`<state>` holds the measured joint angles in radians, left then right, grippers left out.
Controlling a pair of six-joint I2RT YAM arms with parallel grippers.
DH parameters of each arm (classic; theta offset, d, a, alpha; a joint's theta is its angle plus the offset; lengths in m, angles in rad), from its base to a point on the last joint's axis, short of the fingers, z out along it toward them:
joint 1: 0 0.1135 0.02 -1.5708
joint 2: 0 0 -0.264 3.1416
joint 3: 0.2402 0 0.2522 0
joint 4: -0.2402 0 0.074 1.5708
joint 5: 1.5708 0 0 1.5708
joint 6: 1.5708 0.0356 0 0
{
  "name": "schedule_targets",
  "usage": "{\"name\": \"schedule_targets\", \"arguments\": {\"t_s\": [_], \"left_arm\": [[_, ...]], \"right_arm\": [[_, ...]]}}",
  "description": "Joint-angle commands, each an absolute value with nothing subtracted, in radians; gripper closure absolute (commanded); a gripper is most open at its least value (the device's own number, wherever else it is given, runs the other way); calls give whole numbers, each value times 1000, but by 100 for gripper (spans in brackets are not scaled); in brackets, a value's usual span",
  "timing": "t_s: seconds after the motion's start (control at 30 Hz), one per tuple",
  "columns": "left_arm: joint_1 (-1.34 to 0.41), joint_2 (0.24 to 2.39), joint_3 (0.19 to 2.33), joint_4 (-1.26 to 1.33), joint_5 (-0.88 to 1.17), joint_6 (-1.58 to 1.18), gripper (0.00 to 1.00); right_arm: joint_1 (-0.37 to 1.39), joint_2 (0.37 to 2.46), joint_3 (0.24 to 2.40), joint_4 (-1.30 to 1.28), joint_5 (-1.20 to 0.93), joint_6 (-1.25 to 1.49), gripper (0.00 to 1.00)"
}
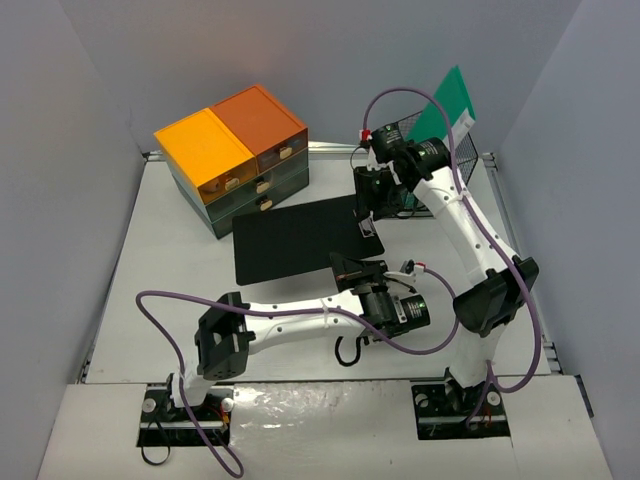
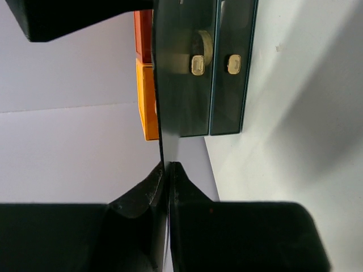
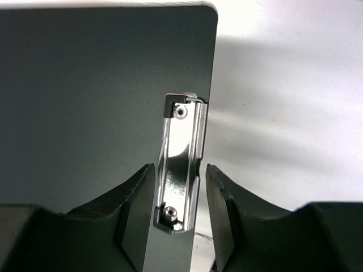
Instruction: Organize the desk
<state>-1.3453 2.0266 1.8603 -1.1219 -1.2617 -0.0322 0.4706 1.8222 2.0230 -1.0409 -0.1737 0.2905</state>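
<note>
Over at the far left corner of the bench (image 1: 170, 280) stands a drawer unit (image 1: 235, 160): 2 stacks side by side, one topped yellow-orange, the other deeper orange, with dark green drawers below. Every drawer front in view is pushed in, so what is inside cannot be told. At the far right corner sits a black wire basket (image 1: 465, 150) with a green sheet (image 1: 448, 100) leaning in it, its top corner sticking out above the rim.

The bench itself is the white top that fills the space between the pale grey walls, with both arms bolted at its near edge. A black clipboard (image 1: 290, 240) is held up above the middle of it, between the drawer unit and the basket, with its metal clip (image 3: 181, 164) at the right-hand end.

The left hand (image 1: 350, 268) reaches in from the near side and its fingers are pressed together on the clipboard's near edge – the wrist view shows the thin board pinched edge-on between them, with the drawer fronts beyond. The right hand (image 1: 368, 222) comes down at the clip end; its fingers are spread and stand on either side of the clip – a gap shows on the right side at least. Purple cables (image 1: 160, 300) loop off both arms above the bench.
</note>
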Motion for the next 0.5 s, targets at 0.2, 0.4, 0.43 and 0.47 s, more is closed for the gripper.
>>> {"name": "schedule_targets", "arguments": {"t_s": [0.2, 0.4, 0.43, 0.47], "left_arm": [[-1354, 1975, 1882, -1228, -1346, -121, 100], [-1367, 1980, 1891, -1288, -1382, -184, 100], [-1370, 1979, 1892, -1298, -1390, -196, 100], [-1373, 1977, 1893, -1304, -1399, -204, 100]], "right_arm": [[447, 1721, 2104, -1042, -225, 340, 39], [340, 1650, 2038, -997, -358, 386, 37], [314, 1631, 2008, -974, -404, 397, 37], [292, 1616, 1979, -956, -452, 406, 37]]}}
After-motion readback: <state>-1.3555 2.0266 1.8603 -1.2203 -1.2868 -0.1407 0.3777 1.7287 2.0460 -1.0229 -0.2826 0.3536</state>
